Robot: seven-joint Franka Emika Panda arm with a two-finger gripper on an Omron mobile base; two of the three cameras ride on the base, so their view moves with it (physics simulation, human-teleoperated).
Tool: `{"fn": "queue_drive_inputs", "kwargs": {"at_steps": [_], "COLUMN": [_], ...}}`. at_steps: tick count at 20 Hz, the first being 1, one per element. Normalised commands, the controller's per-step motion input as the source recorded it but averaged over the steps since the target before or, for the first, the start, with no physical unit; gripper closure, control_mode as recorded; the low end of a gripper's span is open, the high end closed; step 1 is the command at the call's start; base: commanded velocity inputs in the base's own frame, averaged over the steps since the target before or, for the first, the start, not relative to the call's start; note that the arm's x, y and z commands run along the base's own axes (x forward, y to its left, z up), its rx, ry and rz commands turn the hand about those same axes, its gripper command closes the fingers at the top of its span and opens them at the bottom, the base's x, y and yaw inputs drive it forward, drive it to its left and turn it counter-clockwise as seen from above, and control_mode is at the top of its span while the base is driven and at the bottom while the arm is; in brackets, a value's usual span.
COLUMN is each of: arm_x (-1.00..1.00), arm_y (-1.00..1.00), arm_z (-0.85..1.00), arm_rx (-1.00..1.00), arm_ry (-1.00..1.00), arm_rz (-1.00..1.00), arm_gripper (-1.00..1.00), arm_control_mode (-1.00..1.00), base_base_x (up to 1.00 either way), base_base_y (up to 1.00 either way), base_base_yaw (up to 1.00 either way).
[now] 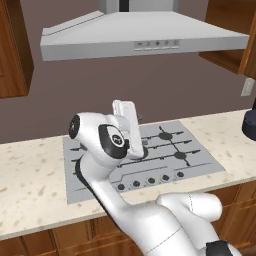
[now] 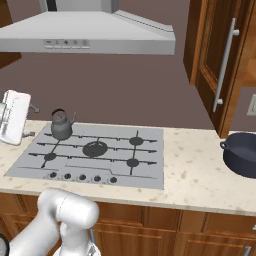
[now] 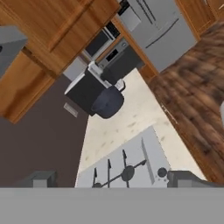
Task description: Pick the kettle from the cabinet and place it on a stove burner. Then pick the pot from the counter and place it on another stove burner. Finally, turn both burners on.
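The kettle (image 2: 61,125) stands upright on the back left burner (image 2: 59,135) of the cooktop (image 2: 145,175), which is set into the desk (image 2: 195,175). The pot (image 2: 242,152) sits on the desk near its right edge, well apart from the cooktop, below the cabinet (image 2: 212,60). The gripper (image 3: 111,181) holds nothing, its 2 fingers (image 3: 41,178) spread wide apart, and points along the desk toward the pot.
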Motion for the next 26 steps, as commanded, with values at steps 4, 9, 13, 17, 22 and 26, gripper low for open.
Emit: {"fn": "queue_drive_inputs", "kwargs": {"at_steps": [4, 9, 13, 17, 22, 26], "arm_x": [-0.27, -0.23, -0.1, -0.13, -0.1, -0.03], "arm_y": [-0.41, -0.29, -0.3, -0.29, -0.26, -0.22], "arm_z": [0.16, 0.08, 0.0, 0.0, 0.0, -0.03], "arm_rx": [0.11, 0.11, 0.15, 0.19, 0.18, 0.18], "arm_ry": [-0.01, 0.0, 0.02, 0.04, 0.02, 0.02], "arm_rz": [0.0, 0.0, 0.0, 0.0, 0.0, 0.0], "arm_gripper": [-1.0, -1.0, -1.0, -1.0, -1.0, -1.0], "arm_control_mode": [-1.0, -1.0, -1.0, -1.0, -1.0, -1.0], "base_base_x": [0.0, 0.0, 0.0, 0.0, 0.0, 0.0], "base_base_y": [0.0, 0.0, 0.0, 0.0, 0.0, 0.0], "base_base_yaw": [0.0, 0.0, 0.0, 0.0, 0.0, 0.0]}}
